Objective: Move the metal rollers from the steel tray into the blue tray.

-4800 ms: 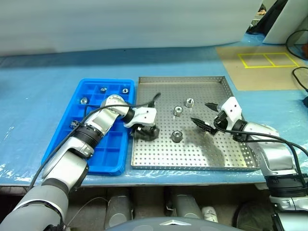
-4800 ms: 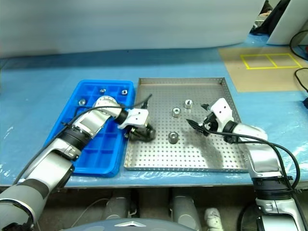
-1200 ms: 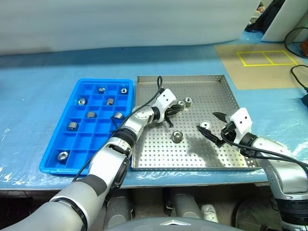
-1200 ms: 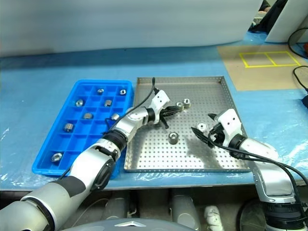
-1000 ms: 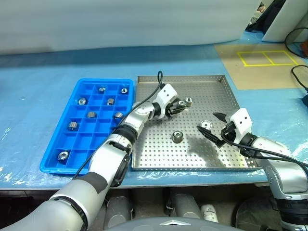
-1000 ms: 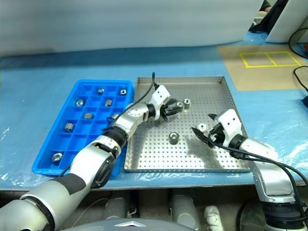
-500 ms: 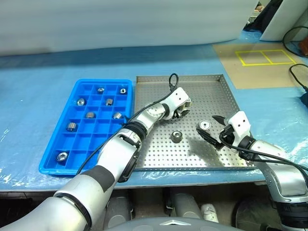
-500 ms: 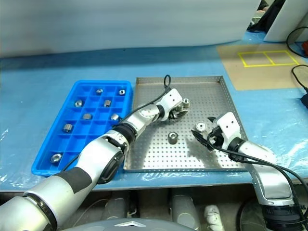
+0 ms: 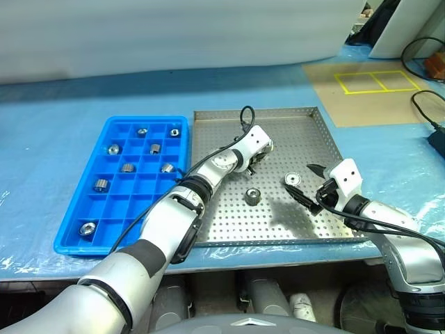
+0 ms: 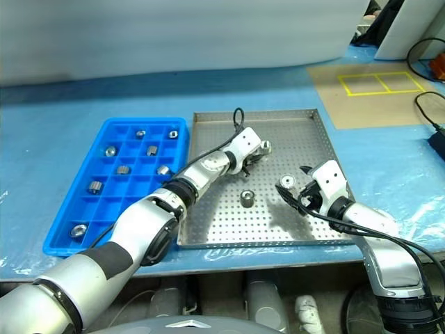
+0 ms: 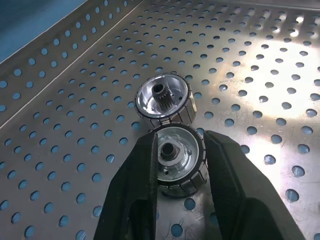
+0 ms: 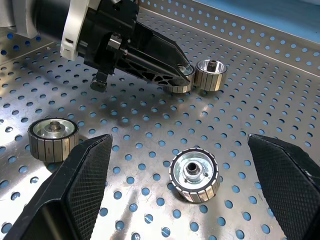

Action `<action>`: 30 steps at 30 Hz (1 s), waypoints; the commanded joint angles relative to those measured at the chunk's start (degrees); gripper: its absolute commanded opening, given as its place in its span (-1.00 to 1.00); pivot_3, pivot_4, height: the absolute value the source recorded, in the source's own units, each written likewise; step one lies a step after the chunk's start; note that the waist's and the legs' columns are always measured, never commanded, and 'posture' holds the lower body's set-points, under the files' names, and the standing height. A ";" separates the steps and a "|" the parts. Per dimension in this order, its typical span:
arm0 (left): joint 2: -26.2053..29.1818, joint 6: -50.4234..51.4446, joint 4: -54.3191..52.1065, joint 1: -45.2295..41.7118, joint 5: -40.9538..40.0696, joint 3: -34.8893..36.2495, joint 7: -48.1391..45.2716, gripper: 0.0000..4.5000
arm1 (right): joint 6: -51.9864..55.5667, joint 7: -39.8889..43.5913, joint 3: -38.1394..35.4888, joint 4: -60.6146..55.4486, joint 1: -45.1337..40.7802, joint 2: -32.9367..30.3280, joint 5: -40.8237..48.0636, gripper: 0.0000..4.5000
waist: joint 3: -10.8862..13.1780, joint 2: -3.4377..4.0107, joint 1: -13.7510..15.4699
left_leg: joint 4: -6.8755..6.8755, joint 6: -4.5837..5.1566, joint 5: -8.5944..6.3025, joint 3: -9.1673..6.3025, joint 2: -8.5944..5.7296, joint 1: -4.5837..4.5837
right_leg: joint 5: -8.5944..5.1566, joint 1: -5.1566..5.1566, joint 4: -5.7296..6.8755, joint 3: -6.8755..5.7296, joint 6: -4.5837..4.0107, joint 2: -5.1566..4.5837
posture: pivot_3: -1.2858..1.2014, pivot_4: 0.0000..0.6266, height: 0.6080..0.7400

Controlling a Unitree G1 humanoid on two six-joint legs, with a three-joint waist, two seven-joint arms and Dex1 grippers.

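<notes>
My left gripper (image 9: 259,156) reaches over the back middle of the steel tray (image 9: 278,226) and is shut on a metal roller (image 11: 176,161) that rests on the perforated floor. A second roller (image 11: 162,97) lies touching the held one. Two more rollers lie loose in the tray, one in the middle (image 9: 252,196) and one (image 9: 292,179) just in front of my right gripper (image 9: 304,182), which stands open and holds nothing. The blue tray (image 9: 69,233) lies to the left of the steel tray, with several rollers in its compartments.
Both trays lie on a blue plastic-covered table. A brown board with yellow tape squares (image 9: 365,87) sits at the back right, and black cables (image 9: 424,104) run along the right edge. The table's front edge is close below the trays.
My left gripper has moved across to the pair of rollers at the back and closed its fingers on one of them. The right arm has moved a little.
</notes>
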 commanded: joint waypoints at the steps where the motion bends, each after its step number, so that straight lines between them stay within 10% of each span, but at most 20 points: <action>1: -0.77 -0.97 -2.30 1.10 -3.92 2.91 -5.74 -0.52 | 0.41 -1.29 -1.92 -2.15 -3.67 2.47 3.77 1.00 | 0.00 0.00 0.01 | 0.00 0.00 0.00 0.00 0.00 -0.01 | 0.00 -0.01 0.00 0.00 0.00 0.00 | -0.34 -0.52 1.00; 16: 4.24 -17.18 -29.00 11.86 -13.79 5.99 -16.74 -0.52 | 31.83 -31.61 -23.05 14.96 -31.95 22.40 50.50 1.00 | -0.01 0.21 1.28 | -0.18 0.00 0.02 0.10 0.09 -0.22 | 0.30 -0.37 0.12 0.06 -0.53 -0.02 | -0.23 -0.52 1.00; 24: 3.32 -19.39 -32.10 14.76 -12.63 1.05 -17.61 -0.52 | 29.68 -37.36 -22.99 20.23 -36.66 23.97 56.64 1.00 | -0.02 0.23 3.09 | -0.26 -0.20 0.14 0.21 0.08 -0.05 | 0.30 -0.38 0.33 0.17 -0.54 -0.05 | -0.21 -0.52 1.00; 30: 3.52 -19.47 -32.63 14.86 -12.19 0.08 -16.16 -0.52 | 27.63 -37.18 -20.70 19.77 -35.80 23.54 54.49 0.18 | -0.02 0.23 3.28 | -0.27 -0.34 0.23 0.28 0.07 0.07 | 0.29 -0.44 0.59 0.28 -0.56 -0.05 | -0.21 -0.52 1.00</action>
